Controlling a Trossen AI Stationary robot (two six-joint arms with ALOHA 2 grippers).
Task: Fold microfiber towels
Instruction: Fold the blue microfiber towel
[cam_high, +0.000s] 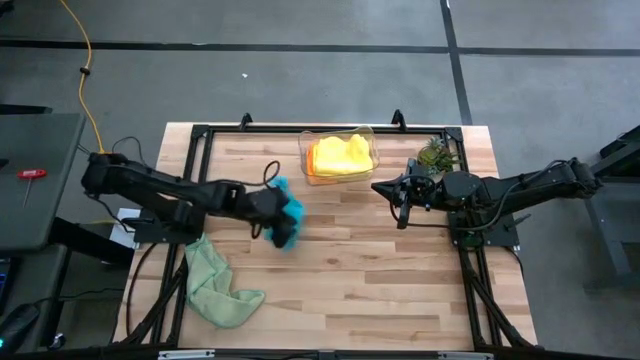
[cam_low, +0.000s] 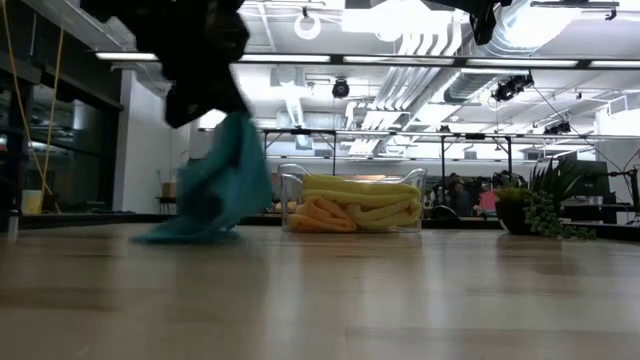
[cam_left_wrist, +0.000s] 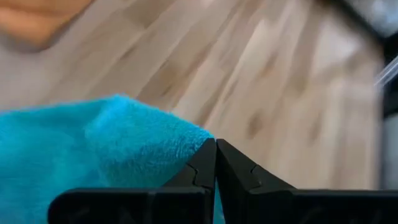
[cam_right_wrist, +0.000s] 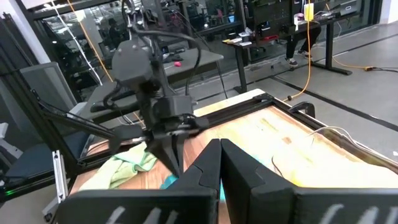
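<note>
Two tools, both closed: left tool (cam_high: 280, 215) pinches teal-blue towel (cam_high: 288, 222), lifted w/ bottom edge on worktop (cam_high: 360, 280) near middle. Right tool (cam_high: 402, 203) holds nothing, up by the plant (cam_high: 438, 154).

Teal towel (cam_high: 288, 222) hanging pinched, green towel (cam_high: 215, 283) crumpled, yellow towels (cam_high: 340, 155) binned

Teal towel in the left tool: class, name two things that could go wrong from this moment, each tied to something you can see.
1. The left tool pinches the teal towel only at an edge; most hangs loose with its lower end on the table, so it may slip out or bunch when lifted.
2. The light green towel lies crumpled close to the left arm, which might drag it along.
</note>
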